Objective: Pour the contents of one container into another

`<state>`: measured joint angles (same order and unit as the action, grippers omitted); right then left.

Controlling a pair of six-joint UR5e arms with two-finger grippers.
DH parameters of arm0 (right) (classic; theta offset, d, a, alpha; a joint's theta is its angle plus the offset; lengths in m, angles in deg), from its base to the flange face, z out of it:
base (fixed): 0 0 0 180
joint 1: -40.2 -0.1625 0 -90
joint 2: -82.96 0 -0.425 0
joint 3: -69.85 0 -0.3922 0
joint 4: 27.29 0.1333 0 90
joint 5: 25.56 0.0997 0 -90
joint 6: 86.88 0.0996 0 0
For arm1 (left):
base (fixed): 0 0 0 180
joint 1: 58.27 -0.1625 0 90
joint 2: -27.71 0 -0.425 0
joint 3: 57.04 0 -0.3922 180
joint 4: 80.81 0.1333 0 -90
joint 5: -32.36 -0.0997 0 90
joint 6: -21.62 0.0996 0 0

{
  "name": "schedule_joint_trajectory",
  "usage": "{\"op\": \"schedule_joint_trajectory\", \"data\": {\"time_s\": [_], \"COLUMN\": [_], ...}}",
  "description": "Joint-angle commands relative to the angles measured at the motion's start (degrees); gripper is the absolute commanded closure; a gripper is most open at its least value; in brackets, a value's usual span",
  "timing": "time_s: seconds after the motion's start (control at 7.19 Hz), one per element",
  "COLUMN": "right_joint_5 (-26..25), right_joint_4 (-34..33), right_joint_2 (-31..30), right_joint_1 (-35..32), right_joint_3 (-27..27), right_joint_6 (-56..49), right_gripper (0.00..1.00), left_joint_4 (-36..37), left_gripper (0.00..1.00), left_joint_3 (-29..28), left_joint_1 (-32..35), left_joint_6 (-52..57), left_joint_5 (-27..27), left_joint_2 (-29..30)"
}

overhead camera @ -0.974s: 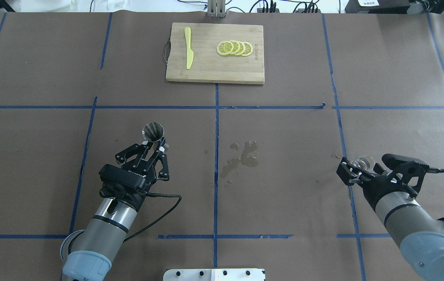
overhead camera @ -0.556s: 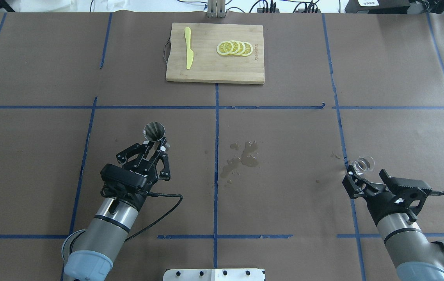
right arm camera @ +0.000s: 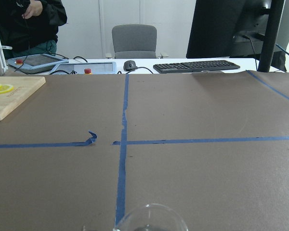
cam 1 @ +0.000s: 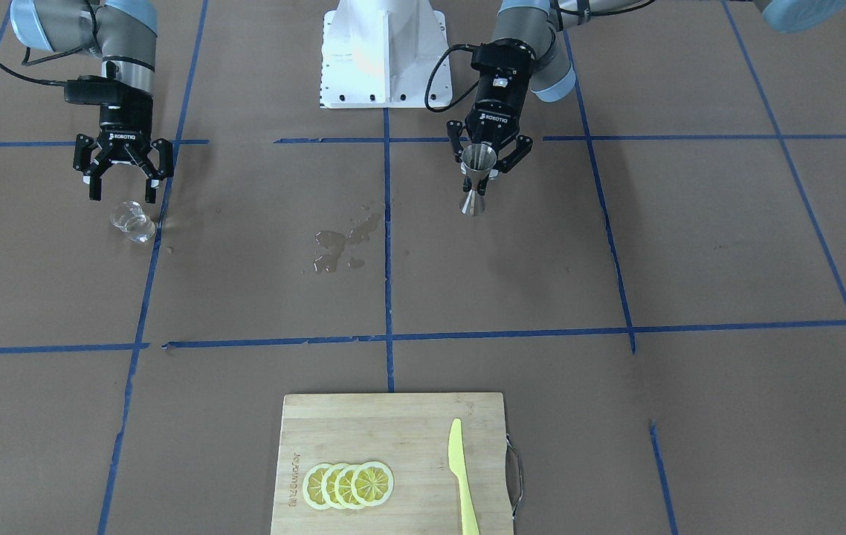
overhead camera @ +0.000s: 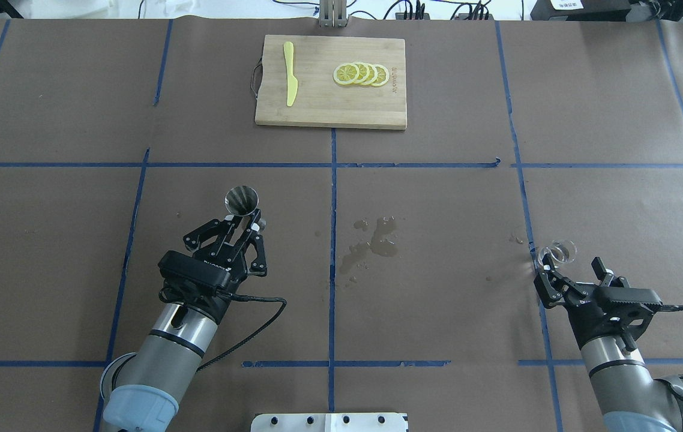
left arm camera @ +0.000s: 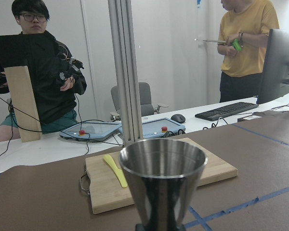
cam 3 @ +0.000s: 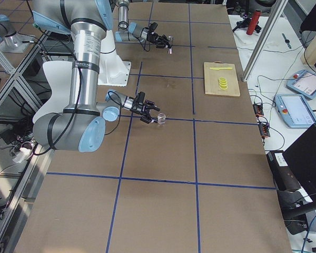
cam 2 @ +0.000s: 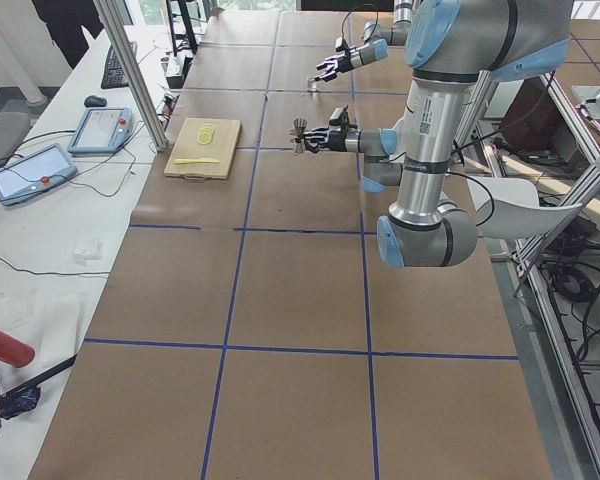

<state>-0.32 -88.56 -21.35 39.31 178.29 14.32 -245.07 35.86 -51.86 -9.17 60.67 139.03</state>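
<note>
Left gripper (overhead camera: 244, 222) is clamped on the steel jigger (overhead camera: 241, 201), lower left of the overhead view. Right gripper (overhead camera: 572, 268) is spread wide, glass cup (overhead camera: 556, 253) just beyond it on the bench (overhead camera: 437, 210), lower right.

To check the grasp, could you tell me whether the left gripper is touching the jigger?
Touching. The overhead view shows the left gripper with fingers shut on the jigger below its cone.
</note>
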Motion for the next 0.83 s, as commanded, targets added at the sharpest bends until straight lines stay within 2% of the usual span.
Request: {"op": "schedule_joint_trajectory", "data": {"time_s": [0.0,0.7], "right_joint_5": [-2.38,-3.96], "right_joint_4": [-0.07,0.02], "right_joint_2": [2.17,4.55], "right_joint_1": [0.18,0.18], "right_joint_3": [-1.74,-6.92], "right_joint_6": [0.66,0.75], "right_gripper": [0.06,0.06], "left_joint_4": [0.00,0.00], "left_gripper": [1.00,1.00], "left_joint_3": [0.00,0.09], "left_joint_1": [0.00,0.00], "left_joint_6": [0.03,0.03], "left_joint_5": [0.00,0.00], "left_joint_2": [0.12,0.30]}}
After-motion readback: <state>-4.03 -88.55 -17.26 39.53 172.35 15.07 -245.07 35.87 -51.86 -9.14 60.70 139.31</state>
